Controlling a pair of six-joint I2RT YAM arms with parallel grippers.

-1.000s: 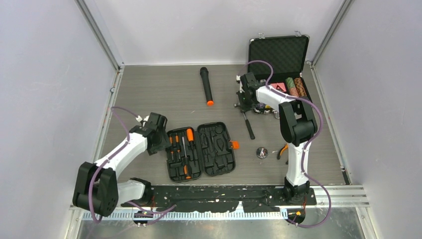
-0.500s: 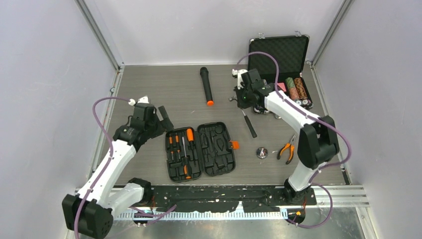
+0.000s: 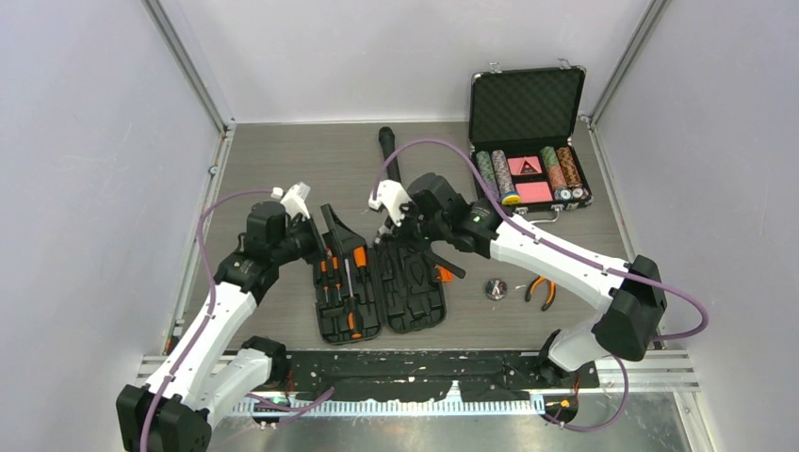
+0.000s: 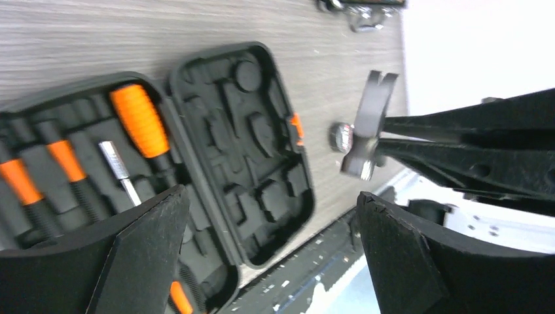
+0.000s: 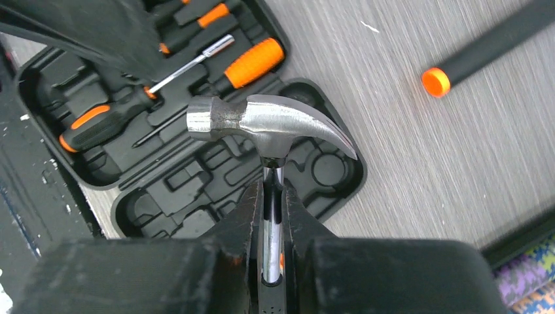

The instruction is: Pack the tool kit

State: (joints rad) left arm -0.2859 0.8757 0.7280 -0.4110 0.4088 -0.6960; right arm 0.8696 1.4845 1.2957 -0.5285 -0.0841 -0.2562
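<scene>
The grey wood-grain surface carries an open metal-edged case of poker chips at its far right. Near the front middle lies the flat black ribbed plastic tool kit case, open with both halves flat. The left gripper hovers over the kit's left half, jaws wide apart and empty. The right gripper is clamped on the shaft of a steel claw hammer, held above the kit. Orange-and-black screwdrivers sit in the left half's slots, and orange-handled pliers lie on the surface, right of the kit
</scene>
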